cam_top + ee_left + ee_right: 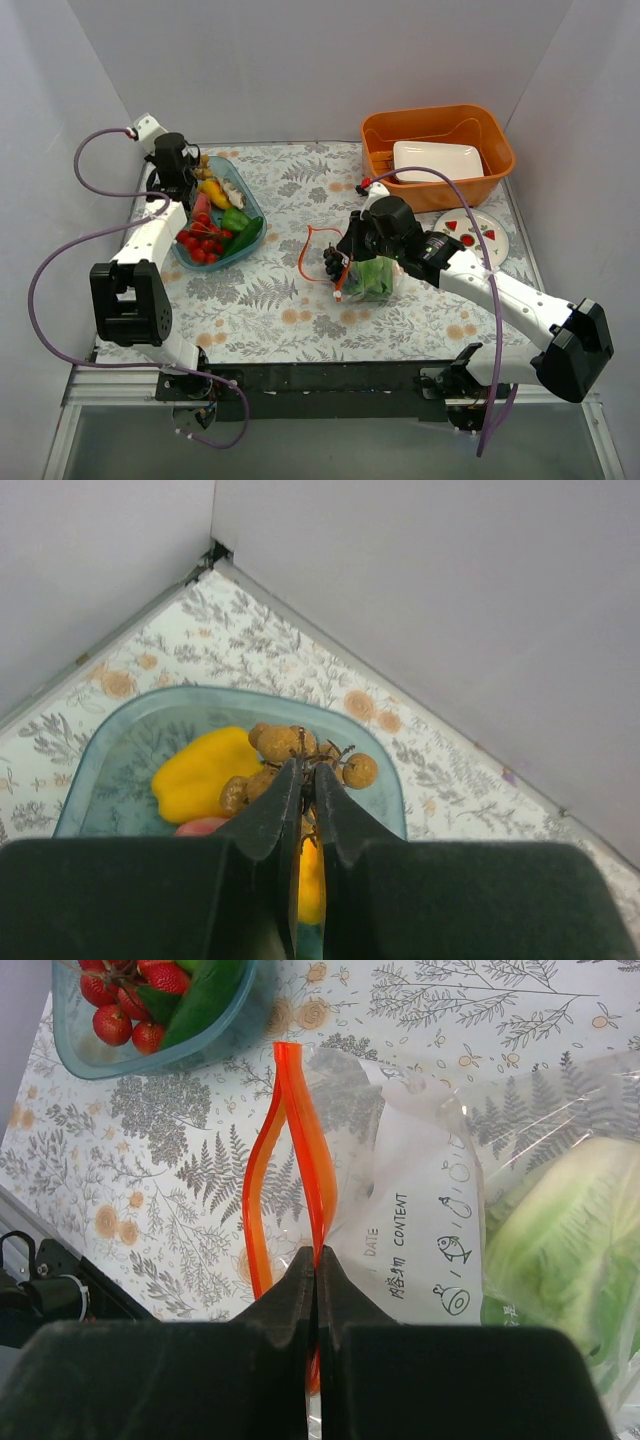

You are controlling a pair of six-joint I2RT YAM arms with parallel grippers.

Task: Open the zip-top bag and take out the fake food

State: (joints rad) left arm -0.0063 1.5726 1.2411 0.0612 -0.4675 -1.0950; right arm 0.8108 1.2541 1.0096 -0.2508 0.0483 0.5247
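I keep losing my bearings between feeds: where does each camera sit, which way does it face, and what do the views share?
Top: above and behind the bases, looking down on the table; left arm and right arm show.
Left wrist: looking along the left hand, shut on the brown cluster, over the tray; table corner beyond.
Right wrist: looking down past the right hand, shut on the bag, lettuce inside.
Shared: all three show the tray; top and right wrist share the bag.
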